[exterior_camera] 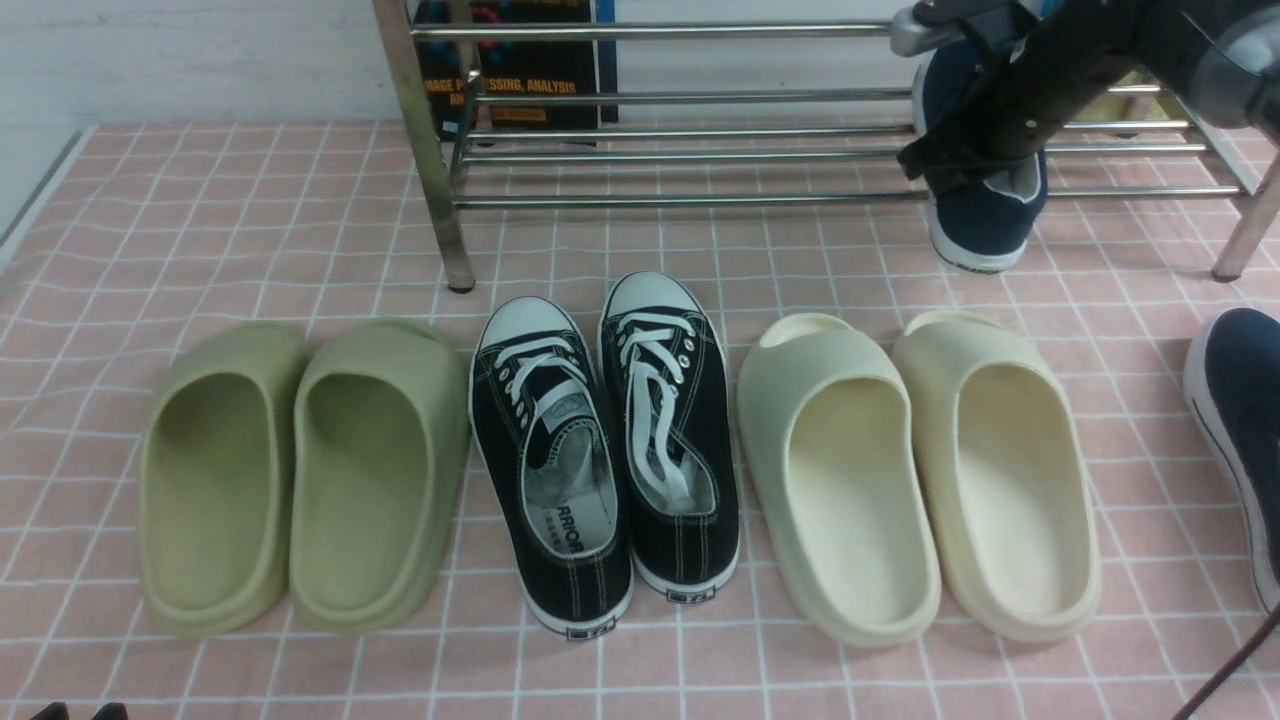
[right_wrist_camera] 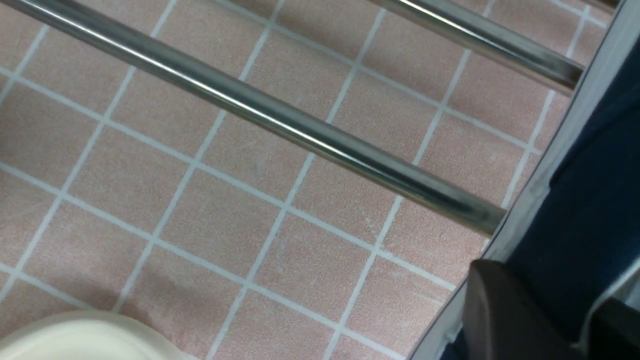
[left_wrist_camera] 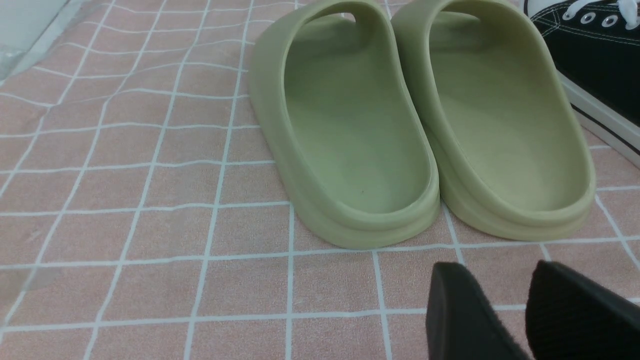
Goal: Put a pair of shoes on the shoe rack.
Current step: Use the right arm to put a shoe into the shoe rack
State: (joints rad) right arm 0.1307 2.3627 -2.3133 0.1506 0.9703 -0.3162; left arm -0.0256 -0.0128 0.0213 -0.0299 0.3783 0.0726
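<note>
On the shoe rack (exterior_camera: 700,201), a navy, white-soled sneaker (exterior_camera: 985,215).
</note>
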